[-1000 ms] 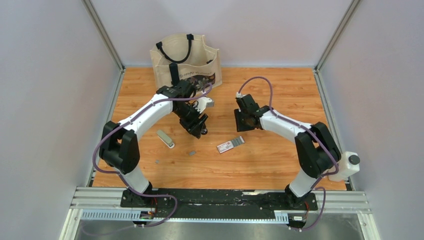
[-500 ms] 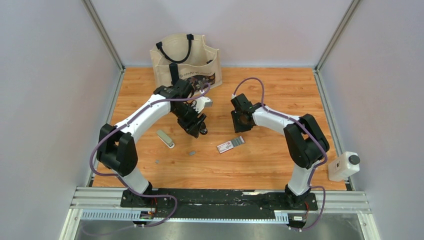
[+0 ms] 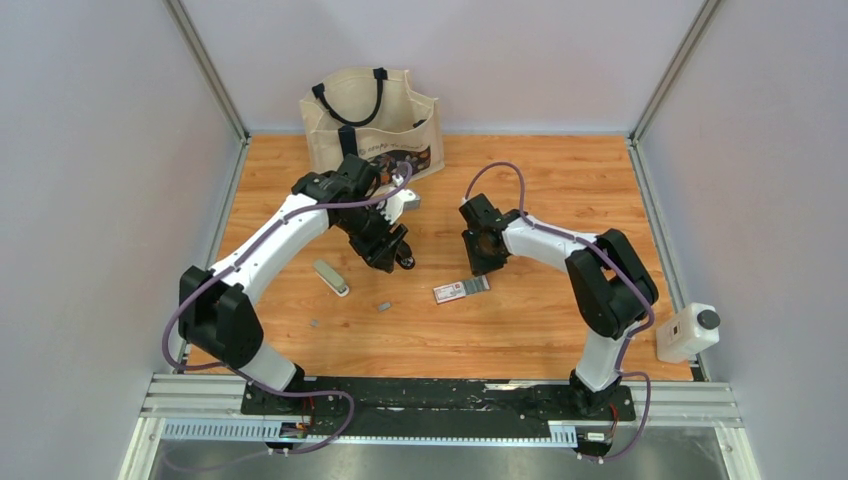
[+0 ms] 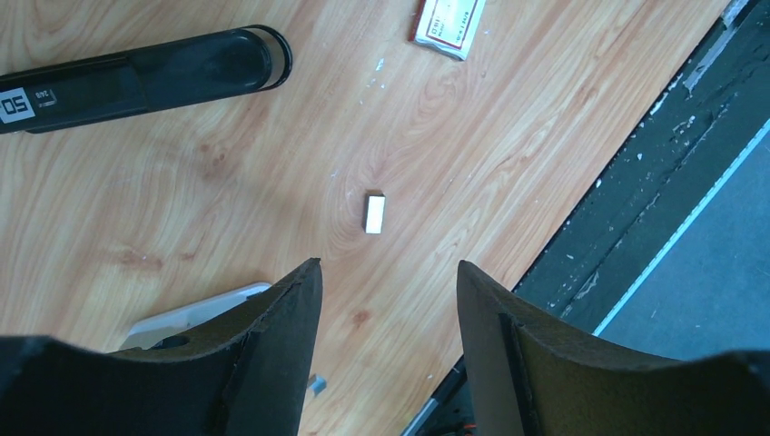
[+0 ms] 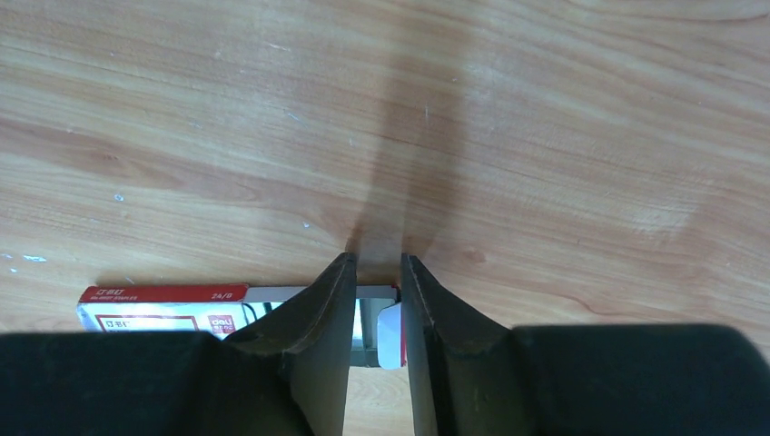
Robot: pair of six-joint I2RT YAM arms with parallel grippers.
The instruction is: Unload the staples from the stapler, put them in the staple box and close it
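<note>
The stapler lies on the wooden table left of centre; its pale base shows beside my left finger. One short staple strip lies near the middle, also in the left wrist view. A second strip lies nearer the front, a bit of it in the left wrist view. My left gripper hovers open and empty above the table, right of the stapler. My right gripper is almost shut with a narrow slit, the box's end between its fingers.
A flat red-and-white box lies right of centre. A black cylinder lies by my left gripper. A tote bag stands at the back. A white bottle sits at the right edge.
My right gripper moved down to the end of the red-and-white box. My left arm rose slightly. The stapler and staples have not moved.
</note>
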